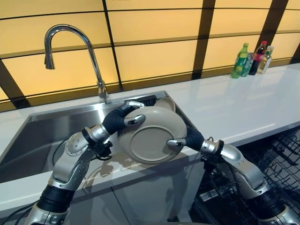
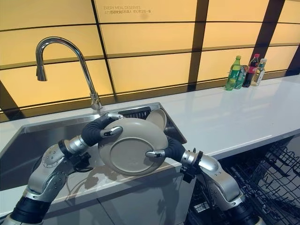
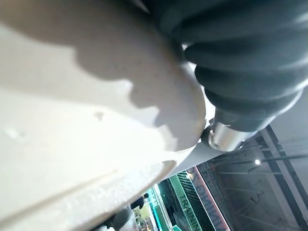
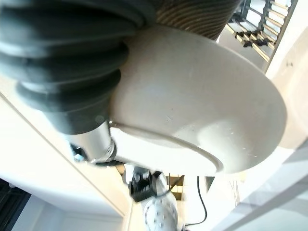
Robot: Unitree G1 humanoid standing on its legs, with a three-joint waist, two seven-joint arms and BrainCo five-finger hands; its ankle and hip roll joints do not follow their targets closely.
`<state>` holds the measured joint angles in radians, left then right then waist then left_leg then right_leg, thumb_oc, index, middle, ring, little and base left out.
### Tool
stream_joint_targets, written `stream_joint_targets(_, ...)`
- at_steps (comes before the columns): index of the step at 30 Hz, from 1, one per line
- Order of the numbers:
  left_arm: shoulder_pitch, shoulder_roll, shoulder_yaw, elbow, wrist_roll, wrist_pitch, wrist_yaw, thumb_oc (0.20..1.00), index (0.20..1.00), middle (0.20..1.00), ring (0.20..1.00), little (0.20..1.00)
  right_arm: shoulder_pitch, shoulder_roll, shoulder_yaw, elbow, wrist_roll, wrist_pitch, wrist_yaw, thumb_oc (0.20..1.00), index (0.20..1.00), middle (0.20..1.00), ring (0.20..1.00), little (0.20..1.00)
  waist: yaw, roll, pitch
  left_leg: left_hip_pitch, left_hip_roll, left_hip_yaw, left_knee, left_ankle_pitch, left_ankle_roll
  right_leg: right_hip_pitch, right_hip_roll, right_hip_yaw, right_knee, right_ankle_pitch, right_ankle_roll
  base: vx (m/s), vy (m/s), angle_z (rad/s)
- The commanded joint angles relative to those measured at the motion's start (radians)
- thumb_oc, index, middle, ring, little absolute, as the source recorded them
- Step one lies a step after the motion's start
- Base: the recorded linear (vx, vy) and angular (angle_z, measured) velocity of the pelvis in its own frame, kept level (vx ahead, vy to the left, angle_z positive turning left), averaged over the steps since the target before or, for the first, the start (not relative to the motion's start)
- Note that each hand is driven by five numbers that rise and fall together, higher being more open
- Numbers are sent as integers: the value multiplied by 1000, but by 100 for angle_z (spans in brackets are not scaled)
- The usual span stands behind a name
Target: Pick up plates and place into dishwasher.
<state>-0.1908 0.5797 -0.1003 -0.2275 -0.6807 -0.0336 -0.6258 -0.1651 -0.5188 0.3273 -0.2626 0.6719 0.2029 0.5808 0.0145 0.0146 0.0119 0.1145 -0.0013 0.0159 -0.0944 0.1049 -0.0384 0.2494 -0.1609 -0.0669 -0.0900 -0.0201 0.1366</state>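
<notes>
Plate [image 1: 152,136] is held tilted, underside to camera, above the sink [image 1: 47,136] front edge, left robot hand clamped on its rim, right robot hand [image 1: 186,139] still closing on it. Transfer step appears underway. Next: likely carry rightward and down to the dishwasher rack [image 1: 276,159].

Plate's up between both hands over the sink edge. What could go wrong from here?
1. The round beige plate is held at the rim by the left hand, with the right hand closing on the opposite rim; releasing early could drop it into the steel sink.
2. A second beige dish leans just behind; swinging could clip it.
3. The dark wire dishwasher rack sits low right, a long carry.
</notes>
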Motion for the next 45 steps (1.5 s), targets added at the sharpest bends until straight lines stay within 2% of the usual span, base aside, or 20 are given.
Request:
stream_joint_targets(1,-104,-84,-76,-18,-28,-48,-6,200,200,200,200,200,-73,129,87,-88,76,-34,-33,200,200,200,200,200,27,-6,6,51,-15,-6,7,-112,20,-95,41,-6,3,74,-16,0,0,0)
stream_joint_targets(9,-87,-102,-54,-17,-19,-47,-17,200,200,200,200,200,-45,161,63,-71,53,-18,-61,200,200,200,200,200,24,-1,-1,49,-14,3,7,-115,22,-100,39,-7,3,74,-16,0,0,0)
stream_joint_targets(16,-90,-90,-44,0,-10,-37,72,200,200,200,200,200,-39,116,56,-58,-3,30,-38,200,200,200,200,200,17,-5,-1,52,-9,18,7,-115,20,-96,38,-12,3,72,-19,-10,-4,0)
stream_joint_targets(17,-85,-83,-39,1,-21,-37,96,369,369,369,369,369,-38,100,48,-56,-3,30,-38,200,200,200,200,200,16,-7,-3,52,-7,21,7,-114,20,-95,38,-15,3,72,-19,-44,-18,0)
stream_joint_targets(18,-81,-80,-35,2,-16,-38,119,821,821,821,821,821,-38,89,40,-57,-4,26,-40,200,200,200,200,200,15,-8,-3,52,-6,22,7,-113,19,-95,39,-16,3,72,-20,-53,-21,0)
stream_joint_targets(19,-77,-78,-29,7,-16,-40,133,1000,1000,1000,1000,1000,-37,80,28,-57,-1,24,-46,200,200,200,200,200,15,-10,-4,52,-5,23,7,-114,19,-95,40,-17,3,72,-20,-44,-19,0)
stream_joint_targets(23,-58,-79,-9,5,-13,-77,196,1000,1000,1000,1000,1000,-37,62,-7,-51,-17,12,-73,200,200,200,200,200,14,-13,-3,54,-1,25,7,-114,18,-92,44,-22,3,71,-24,-46,-24,0)
stream_joint_targets(26,-50,-81,21,5,-13,-110,296,1000,1000,1000,1000,1000,-47,48,-50,-45,-25,-6,-119,200,200,200,200,200,13,-18,-4,59,4,26,7,-116,16,-86,49,-23,3,67,-29,-32,-36,0)
stream_joint_targets(30,-42,-96,58,9,-3,-145,368,1000,1000,1000,1000,1000,-61,37,-100,-48,-47,-10,-175,200,200,200,200,200,8,-21,-5,65,8,27,7,-119,14,-81,58,-18,3,62,-34,-13,-50,0)
stream_joint_targets(38,-48,-81,130,13,6,-214,463,1000,1000,1000,1000,1000,-83,-16,-223,-43,-98,-27,-270,200,200,200,200,200,-16,-25,-19,65,21,49,7,-122,9,-96,83,12,3,58,-47,-24,-78,-10)
stream_joint_targets(45,-51,-47,187,8,16,-262,512,1000,1000,1000,1000,1000,-65,-63,-339,-32,-141,-72,-351,200,200,200,200,200,-51,-26,-25,73,34,83,7,-126,9,-110,113,68,3,51,-61,-20,-101,-29)
